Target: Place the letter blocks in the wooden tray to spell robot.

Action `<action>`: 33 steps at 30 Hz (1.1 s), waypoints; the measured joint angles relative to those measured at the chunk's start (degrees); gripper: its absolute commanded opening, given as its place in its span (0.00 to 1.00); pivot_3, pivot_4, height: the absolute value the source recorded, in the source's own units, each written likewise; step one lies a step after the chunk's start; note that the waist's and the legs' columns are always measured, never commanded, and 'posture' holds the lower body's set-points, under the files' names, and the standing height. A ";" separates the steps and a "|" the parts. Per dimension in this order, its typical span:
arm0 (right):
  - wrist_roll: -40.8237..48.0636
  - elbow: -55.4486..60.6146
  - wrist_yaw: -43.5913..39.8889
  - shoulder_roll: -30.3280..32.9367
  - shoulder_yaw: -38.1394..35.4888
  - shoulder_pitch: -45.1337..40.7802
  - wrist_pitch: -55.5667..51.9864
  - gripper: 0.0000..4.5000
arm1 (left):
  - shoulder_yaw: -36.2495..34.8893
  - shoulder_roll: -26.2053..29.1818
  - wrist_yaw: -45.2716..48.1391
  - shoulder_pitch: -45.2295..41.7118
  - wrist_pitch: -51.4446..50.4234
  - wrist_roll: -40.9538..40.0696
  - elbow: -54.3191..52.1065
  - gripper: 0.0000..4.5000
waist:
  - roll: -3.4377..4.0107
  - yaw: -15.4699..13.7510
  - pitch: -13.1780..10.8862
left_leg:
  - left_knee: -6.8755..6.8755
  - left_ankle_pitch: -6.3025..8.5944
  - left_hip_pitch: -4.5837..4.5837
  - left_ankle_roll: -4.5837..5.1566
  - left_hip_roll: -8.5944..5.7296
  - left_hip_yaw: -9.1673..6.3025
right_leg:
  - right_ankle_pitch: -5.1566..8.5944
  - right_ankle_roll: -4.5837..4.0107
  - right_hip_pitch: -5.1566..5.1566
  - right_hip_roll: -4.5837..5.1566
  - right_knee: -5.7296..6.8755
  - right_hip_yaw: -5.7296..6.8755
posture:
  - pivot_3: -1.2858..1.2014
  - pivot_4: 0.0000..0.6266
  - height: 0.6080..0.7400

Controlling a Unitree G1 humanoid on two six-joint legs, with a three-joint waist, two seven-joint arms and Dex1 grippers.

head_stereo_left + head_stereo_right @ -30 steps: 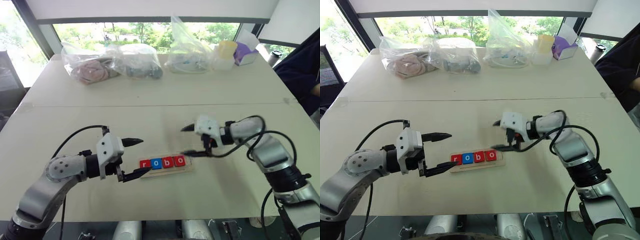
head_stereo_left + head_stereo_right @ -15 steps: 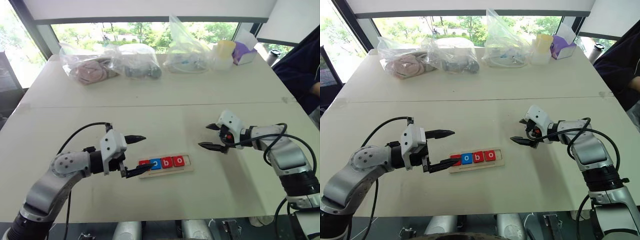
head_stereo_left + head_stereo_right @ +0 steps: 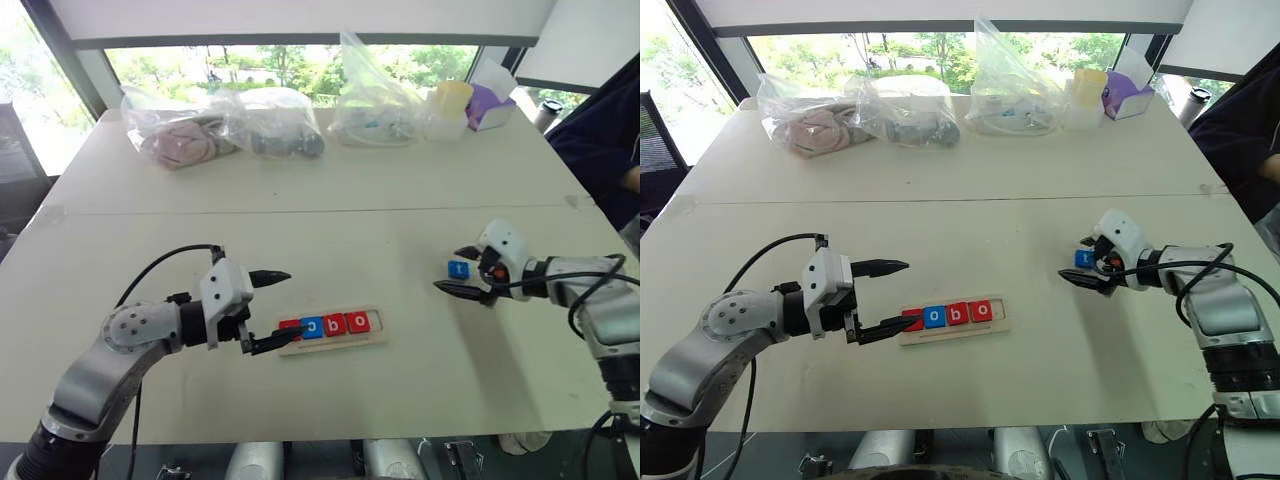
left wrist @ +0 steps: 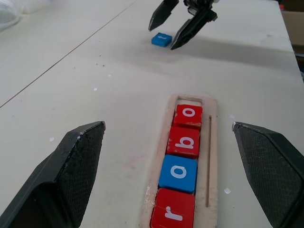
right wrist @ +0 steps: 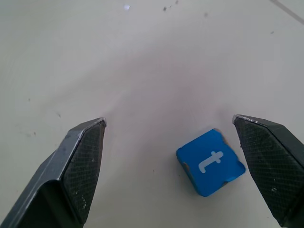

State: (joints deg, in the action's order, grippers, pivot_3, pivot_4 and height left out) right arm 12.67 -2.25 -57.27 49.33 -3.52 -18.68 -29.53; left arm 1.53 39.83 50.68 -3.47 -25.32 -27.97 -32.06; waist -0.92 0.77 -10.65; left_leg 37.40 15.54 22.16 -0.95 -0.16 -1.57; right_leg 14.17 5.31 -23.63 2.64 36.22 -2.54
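Observation:
The wooden tray (image 3: 340, 341) lies in the near middle of the table. It holds a red r (image 4: 173, 216), a blue o (image 3: 312, 326), a red b (image 3: 335, 324) and a red o (image 3: 358, 321) in a row. Beyond the last o, a bit of slot (image 4: 190, 100) is bare. My left gripper (image 3: 293, 305) is open at the tray's left end, its lower finger over the r. Off to the right, a blue t block (image 5: 211, 162) lies flat on the table. My right gripper (image 5: 168, 119) is open and straddles it, without touching it.
Several plastic bags (image 3: 270, 120) line the far edge of the table, beside a yellow-lidded cup (image 3: 452, 100) and a purple box (image 3: 490, 105). A person's dark sleeve (image 3: 600, 150) shows at the far right. A seam (image 3: 300, 211) crosses the table.
My right gripper has swung right, away from the tray's right end, and now stands around the blue t block. The left gripper has stayed at the tray's left end.

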 measured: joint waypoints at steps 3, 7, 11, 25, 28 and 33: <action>0.77 2.16 3.78 -1.81 -2.07 0.95 -2.79 0.97 | 0.04 -0.25 0.15 -0.36 0.04 0.08 0.22 1.00 | 0.02 0.02 0.01 | -0.01 0.00 0.00 0.00 0.00 0.00 | 0.00 0.00 0.00 -0.01 0.00 -0.01 | 0.52 0.24 1.00; 1.03 5.12 10.54 -4.76 -4.25 2.29 -6.07 0.97 | 0.49 -0.64 0.34 -0.77 0.29 0.40 0.52 1.00 | 0.02 -0.03 0.01 | 0.00 0.00 0.01 0.00 0.00 0.00 | 0.00 0.00 0.00 0.00 0.00 -0.02 | 0.52 0.24 1.00; 0.36 11.70 23.91 -12.43 -8.29 4.81 -14.40 0.97 | 1.34 -1.30 0.54 -0.90 0.96 0.61 0.96 1.00 | 0.02 -0.13 0.02 | -0.01 0.00 0.04 0.00 -0.01 -0.04 | 0.00 0.00 -0.01 0.00 0.00 -0.02 | 0.52 0.24 1.00; -2.35 29.33 47.03 -28.71 -10.54 10.64 -34.18 0.97 | 2.56 -2.25 2.77 -4.31 2.29 1.61 5.01 1.00 | 0.07 0.11 0.05 | -0.04 0.00 0.01 0.00 0.00 -0.04 | 0.02 -0.04 -0.03 -0.07 0.01 -0.02 | 0.52 0.24 1.00; -2.48 29.31 51.05 -33.73 -12.73 7.89 -38.09 0.86 | 2.91 -2.29 3.37 -5.26 2.37 1.81 5.56 1.00 | 0.04 0.28 0.06 | -0.04 0.00 -0.01 0.00 0.01 -0.03 | 0.02 -0.03 -0.02 -0.08 0.01 -0.03 | 0.52 0.24 1.00; -3.03 27.07 56.14 -39.31 -15.15 2.33 -41.37 0.58 | 3.62 -2.63 3.70 -5.91 2.59 2.41 6.17 1.00 | 0.06 0.29 0.08 | -0.06 0.00 -0.01 -0.01 0.01 -0.04 | 0.00 -0.04 -0.03 -0.08 0.02 -0.02 | 0.52 0.24 1.00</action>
State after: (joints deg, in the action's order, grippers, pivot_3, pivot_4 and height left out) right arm 9.64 24.83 -1.13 10.02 -18.67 -16.35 -70.90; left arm 5.14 37.21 54.38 -9.39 -22.73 -25.57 -25.89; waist -0.86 1.06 -10.57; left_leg 37.34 15.53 22.15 -0.96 -0.15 -1.61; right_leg 14.17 5.27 -23.66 2.56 36.24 -2.57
